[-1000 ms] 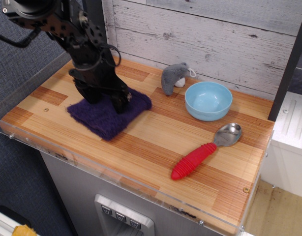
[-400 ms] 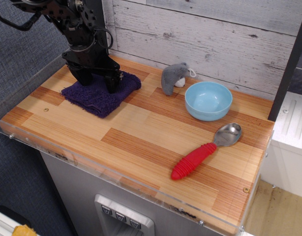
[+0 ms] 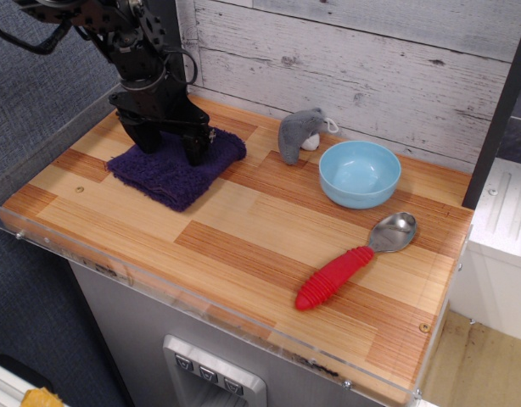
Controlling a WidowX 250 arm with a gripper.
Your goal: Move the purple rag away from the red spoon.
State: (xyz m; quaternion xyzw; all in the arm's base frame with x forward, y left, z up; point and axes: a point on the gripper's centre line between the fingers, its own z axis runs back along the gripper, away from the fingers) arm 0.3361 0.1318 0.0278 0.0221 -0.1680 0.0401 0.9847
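The purple rag (image 3: 170,172) lies flat at the back left of the wooden table, far from the red spoon (image 3: 338,273), which lies at the front right with its silver bowl pointing to the back right. My gripper (image 3: 170,147) stands upright over the back part of the rag. Its two black fingers (image 3: 195,147) are spread apart, with their tips at the rag's surface and the cloth lying flat between them. I cannot tell whether the tips press on the cloth or hover just above it.
A light blue bowl (image 3: 360,174) stands at the back right, just behind the spoon. A small grey plush toy (image 3: 299,133) sits left of the bowl by the plank wall. A clear plastic rim (image 3: 159,284) runs along the table's front and left edges.
The rag has been dragged from the left middle of the table to the back left, with my gripper on it. In the last half second both barely shifted.
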